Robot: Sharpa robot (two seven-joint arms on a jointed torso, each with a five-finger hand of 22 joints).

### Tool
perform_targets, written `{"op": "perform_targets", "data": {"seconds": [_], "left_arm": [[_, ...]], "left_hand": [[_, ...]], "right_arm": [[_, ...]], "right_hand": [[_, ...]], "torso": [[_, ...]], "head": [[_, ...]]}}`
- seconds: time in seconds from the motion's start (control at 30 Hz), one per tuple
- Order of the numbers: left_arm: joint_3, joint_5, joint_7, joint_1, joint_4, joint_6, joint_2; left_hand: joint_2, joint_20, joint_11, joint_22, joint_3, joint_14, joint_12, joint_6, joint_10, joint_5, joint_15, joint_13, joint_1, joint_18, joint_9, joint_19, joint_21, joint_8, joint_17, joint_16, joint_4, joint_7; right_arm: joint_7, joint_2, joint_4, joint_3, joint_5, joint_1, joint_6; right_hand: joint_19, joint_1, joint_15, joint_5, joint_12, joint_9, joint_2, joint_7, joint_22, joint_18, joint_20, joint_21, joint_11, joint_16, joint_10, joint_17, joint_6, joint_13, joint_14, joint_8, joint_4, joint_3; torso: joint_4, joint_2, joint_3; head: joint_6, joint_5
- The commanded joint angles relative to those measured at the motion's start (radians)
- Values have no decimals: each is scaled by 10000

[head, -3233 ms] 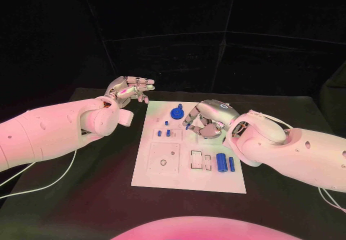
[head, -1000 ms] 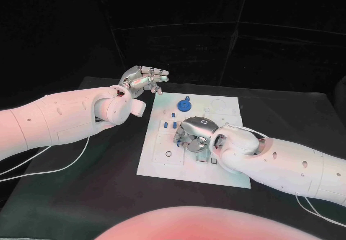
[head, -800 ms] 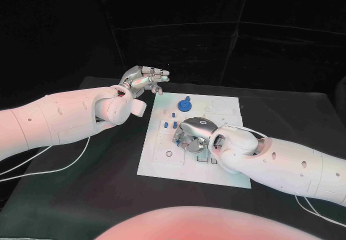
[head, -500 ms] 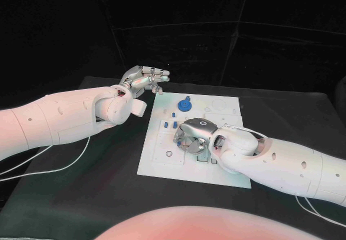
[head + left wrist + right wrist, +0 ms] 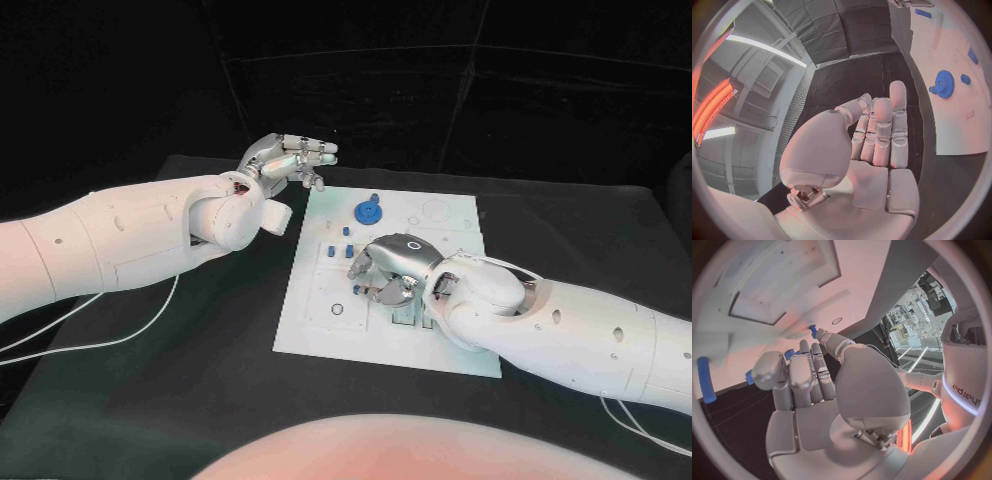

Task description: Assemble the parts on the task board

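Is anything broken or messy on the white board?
Nothing stands out. The task board lies flat and square on the table, with the blue gear and small blue pegs sitting tidily on it. The right hand works over its middle; the left hand hovers beside it.

The right robot hand point(image 5: 387, 272) and its arm cover the board's point(image 5: 320, 330) middle and near right. The blue gear point(image 5: 369, 211) and small pegs point(image 5: 339, 248) stand far-left. The near-left board and the dark worktop point(image 5: 173, 380) lie open.

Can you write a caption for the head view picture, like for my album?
Right hand works over the white task board; left hand waits beside it.
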Motion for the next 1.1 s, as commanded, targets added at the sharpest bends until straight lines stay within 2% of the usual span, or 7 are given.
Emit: {"op": "perform_targets", "data": {"seconds": [0.03,0.17,0.33,0.43,0.5,0.57,1.1], "left_arm": [[10,33,15,20,-6,144,-3],[9,33,3,19,-2,159,-23],[9,33,-8,19,4,177,-39],[8,33,-16,19,-1,186,-33],[8,33,-22,18,-12,200,-12],[8,33,-28,17,-17,209,1],[5,33,-42,6,-67,243,98]], "left_hand": [[-34,2,30,17,-30,-75,47,-67,-61,47,28,-5,-73,120,-11,-78,-25,3,-7,-33,-55,25],[-34,2,30,17,-30,-75,47,-67,-61,47,28,-5,-73,120,-11,-78,-25,3,-7,-33,-55,25],[-34,6,31,18,-30,-82,57,-77,-76,48,32,-7,-81,121,-10,-82,-26,5,-22,-34,-57,26],[-34,6,31,18,-30,-82,57,-77,-76,48,32,-7,-81,121,-10,-82,-26,5,-22,-34,-57,26],[-34,6,31,18,-30,-82,57,-77,-76,48,32,-7,-81,121,-10,-82,-26,5,-22,-34,-57,26],[-34,6,31,18,-30,-82,57,-77,-76,48,32,-7,-81,121,-10,-82,-26,5,-22,-34,-57,26],[-42,9,31,18,-32,-89,64,-82,-83,47,33,-8,-81,122,-10,-85,-26,7,-38,-39,-65,24]], "right_arm": [[247,-358,340,7,311,11,-1102],[49,-1078,850,41,682,87,-975],[-253,-1830,1057,105,989,503,-432],[-339,-2203,1003,124,995,728,-171],[-422,-2422,907,134,981,852,13],[-498,-2524,842,138,940,902,138],[-845,-2434,464,141,586,995,1099]], "right_hand": [[-110,-113,85,31,-42,-1,-38,24,-115,63,15,-88,-9,-91,-107,-90,-76,-7,-18,24,0,-94],[-93,-190,100,19,-53,-9,-122,37,-108,58,51,-93,10,-99,-229,-129,-171,-13,-9,7,44,-308],[-106,-183,99,-98,-134,-25,-162,-73,-275,90,78,-200,-15,-201,-673,-314,-623,-7,-19,-10,123,-1070],[-89,-85,-67,169,-208,-26,-257,-328,-326,94,-28,-245,-181,-205,-1020,-347,-944,-16,5,-3,134,-1810],[-42,236,-244,304,-141,4,-2,-402,-367,71,-210,-295,-213,-266,-1238,-444,-1023,16,31,19,246,-2816],[-16,411,-249,324,-73,6,105,-411,-386,80,-233,-321,-230,-293,-1320,-492,-1025,8,46,14,335,-3282],[71,880,-208,426,290,33,561,-467,-388,65,-228,-347,-292,-251,-1055,-483,-717,24,89,60,505,-3689]], "torso": [[-16,-8,6],[-19,-17,-18],[-39,-23,-17],[-41,-23,-16],[-39,-27,-7],[-25,-26,-3],[-4,-6,-19]], "head": [[55,-56],[127,-220],[234,-452],[300,-540],[355,-565],[365,-583],[402,-605]]}}
